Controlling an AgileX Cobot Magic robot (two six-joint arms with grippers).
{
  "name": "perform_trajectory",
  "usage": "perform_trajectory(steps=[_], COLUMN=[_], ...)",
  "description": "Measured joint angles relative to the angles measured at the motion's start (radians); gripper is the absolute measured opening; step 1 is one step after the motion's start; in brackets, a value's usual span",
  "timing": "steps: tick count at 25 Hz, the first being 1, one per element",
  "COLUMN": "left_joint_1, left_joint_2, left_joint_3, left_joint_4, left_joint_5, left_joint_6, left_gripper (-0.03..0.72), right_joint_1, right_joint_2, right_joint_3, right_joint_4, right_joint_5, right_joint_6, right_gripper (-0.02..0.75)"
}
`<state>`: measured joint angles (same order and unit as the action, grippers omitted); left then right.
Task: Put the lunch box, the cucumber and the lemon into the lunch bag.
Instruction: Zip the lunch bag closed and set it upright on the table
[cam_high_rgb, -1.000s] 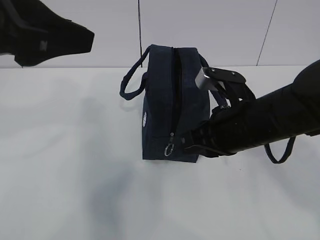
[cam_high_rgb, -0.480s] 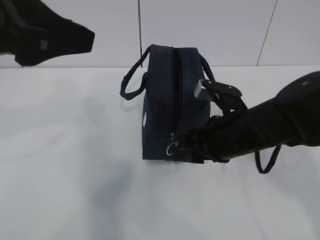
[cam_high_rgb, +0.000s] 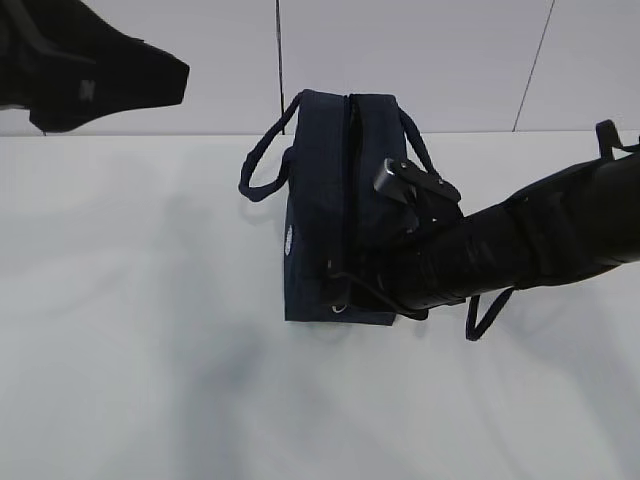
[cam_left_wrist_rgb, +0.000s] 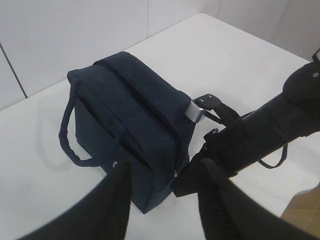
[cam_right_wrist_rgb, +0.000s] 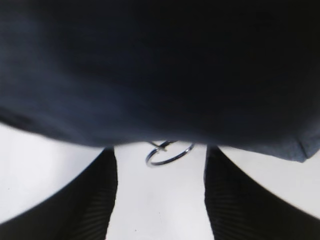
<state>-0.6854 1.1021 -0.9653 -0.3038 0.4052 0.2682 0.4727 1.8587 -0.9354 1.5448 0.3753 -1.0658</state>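
Right wrist view: right tool (cam_right_wrist_rgb: 160, 195) spread apart, ring pull (cam_right_wrist_rgb: 169, 153) hanging free between its fingers.

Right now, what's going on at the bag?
The right gripper is down at the near end of the lunch bag, its jaws open with the zipper's ring pull hanging free between them, not gripped. The zipper looks closed along the top. The left gripper hovers above with open jaws, holding nothing. No lunch box, cucumber or lemon is in sight.
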Motion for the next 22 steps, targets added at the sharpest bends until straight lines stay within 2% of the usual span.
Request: perform_trajectory(steps=[8, 16, 22], left_joint_1=[0.000, 0.000, 0.000], left_joint_2=[0.000, 0.000, 0.000], left_joint_3=[0.000, 0.000, 0.000], left_joint_4=[0.000, 0.000, 0.000], left_joint_5=[0.000, 0.000, 0.000], left_joint_6=[0.000, 0.000, 0.000], left_gripper=[0.318, 0.318, 0.318], right_joint_1=[0.000, 0.000, 0.000], right_joint_2=[0.040, 0.042, 0.042], right_joint_3=[-0.009, -0.009, -0.009], right_joint_4=[0.041, 0.041, 0.013], right_joint_5=[-0.006, -0.008, 0.010], right_joint_6=[-0.012, -0.028, -0.030], right_gripper=[0.407, 0.183, 0.051])
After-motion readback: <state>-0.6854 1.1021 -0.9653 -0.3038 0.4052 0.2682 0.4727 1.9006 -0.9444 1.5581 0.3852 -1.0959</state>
